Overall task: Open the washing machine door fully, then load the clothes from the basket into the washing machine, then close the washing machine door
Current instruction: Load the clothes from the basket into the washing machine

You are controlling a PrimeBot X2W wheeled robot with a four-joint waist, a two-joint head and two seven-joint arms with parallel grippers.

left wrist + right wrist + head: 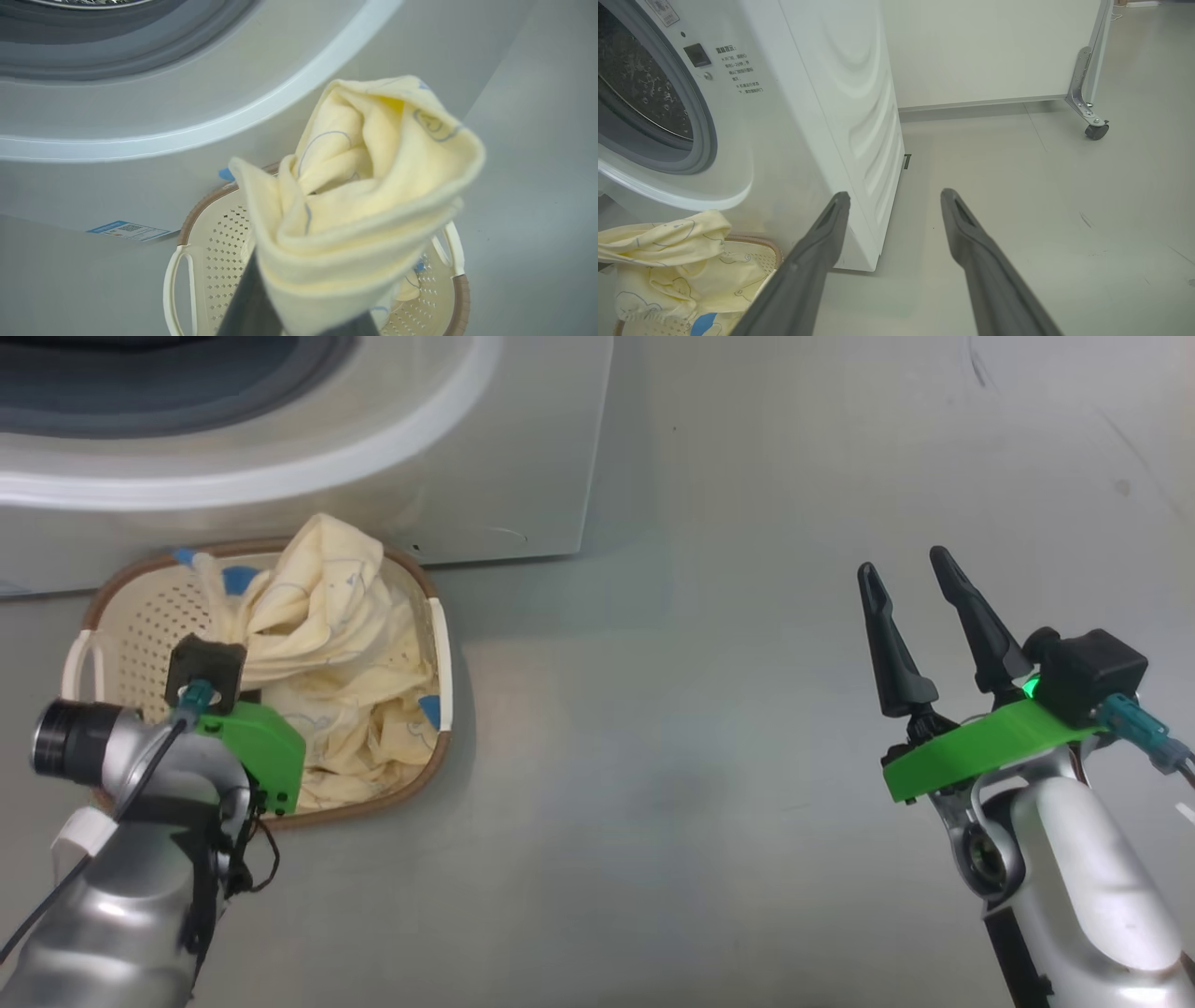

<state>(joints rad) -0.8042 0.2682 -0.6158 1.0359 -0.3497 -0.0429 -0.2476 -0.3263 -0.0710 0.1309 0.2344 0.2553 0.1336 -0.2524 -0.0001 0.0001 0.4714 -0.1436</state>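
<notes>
The pale yellow clothes (pixel 327 635) rise in a peak out of the cream basket (pixel 140 607), which stands on the floor against the white washing machine (pixel 523 457). My left gripper (pixel 299 294) is shut on a fold of the clothes (pixel 364 186), held up above the basket (pixel 219 261). In the head view its fingers are hidden by the clothes they hold. My right gripper (pixel 904 569) hangs open and empty over bare floor far to the right. The machine's opening shows the steel drum (pixel 640 93) and grey seal (pixel 703 140). The washing machine door is out of view.
A blue sticker (pixel 128 229) sits low on the machine's front, just behind the basket. A white panel on a castor wheel (pixel 1096 130) stands beyond the machine's right side. Grey floor (pixel 700 756) stretches between the basket and my right arm.
</notes>
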